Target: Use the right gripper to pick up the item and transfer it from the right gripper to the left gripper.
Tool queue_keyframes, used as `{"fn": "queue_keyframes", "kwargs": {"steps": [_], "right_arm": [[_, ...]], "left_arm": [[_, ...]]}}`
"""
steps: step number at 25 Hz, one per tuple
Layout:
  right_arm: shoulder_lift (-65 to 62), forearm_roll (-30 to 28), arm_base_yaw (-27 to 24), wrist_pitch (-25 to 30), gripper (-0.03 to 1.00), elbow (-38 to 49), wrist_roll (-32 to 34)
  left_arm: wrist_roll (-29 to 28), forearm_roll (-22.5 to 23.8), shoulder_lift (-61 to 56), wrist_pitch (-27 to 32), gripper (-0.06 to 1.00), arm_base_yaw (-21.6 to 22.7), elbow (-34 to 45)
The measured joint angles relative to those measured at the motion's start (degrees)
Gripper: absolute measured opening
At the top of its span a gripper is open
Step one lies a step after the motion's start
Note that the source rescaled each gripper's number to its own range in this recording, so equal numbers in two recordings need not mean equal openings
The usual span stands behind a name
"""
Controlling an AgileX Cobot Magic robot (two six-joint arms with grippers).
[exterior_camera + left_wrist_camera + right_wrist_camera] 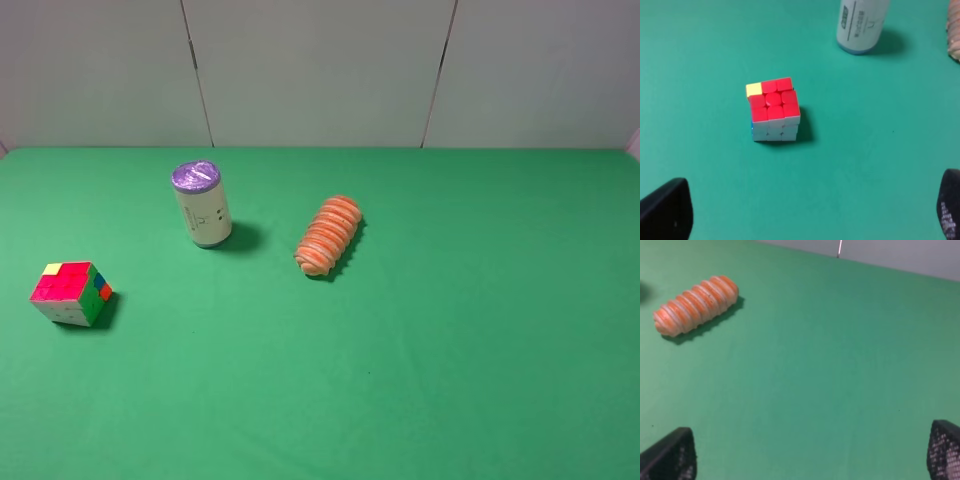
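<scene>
The item, a small puzzle cube (pixel 70 292) with a mostly red top and one yellow corner square, sits on the green table (pixel 450 330) at the left. In the left wrist view the cube (pixel 773 108) lies ahead of my left gripper (pixel 807 216), whose black fingertips (pixel 666 210) stand wide apart and empty, well short of it. My right gripper (pixel 807 457) is open too, with nothing between its fingertips (pixel 670 456), and only bare cloth lies below it. Neither arm shows in the exterior high view.
A white can with a purple lid (pixel 201 204) stands upright behind and to the right of the cube. A ribbed orange roll (pixel 329 235) lies near the middle, also seen from the right wrist as the roll (pixel 696 304). A grey wall (pixel 320 70) backs the table.
</scene>
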Motion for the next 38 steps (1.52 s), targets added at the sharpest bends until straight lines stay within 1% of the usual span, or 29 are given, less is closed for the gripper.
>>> {"fn": "queue_keyframes", "kwargs": {"steps": [32, 35, 38], "right_arm": [[0.0, 0.0, 0.0, 0.0, 1.00, 0.0, 0.0], [0.0, 0.0, -2.0, 0.0, 1.00, 0.0, 0.0], [0.0, 0.0, -6.2, 0.0, 1.00, 0.0, 0.0]], "left_arm": [[0.0, 0.2, 0.0, -0.3, 0.91, 0.0, 0.1], [0.0, 0.2, 0.0, -0.3, 0.91, 0.0, 0.1], [0.0, 0.2, 0.0, -0.3, 0.91, 0.0, 0.1]]}}
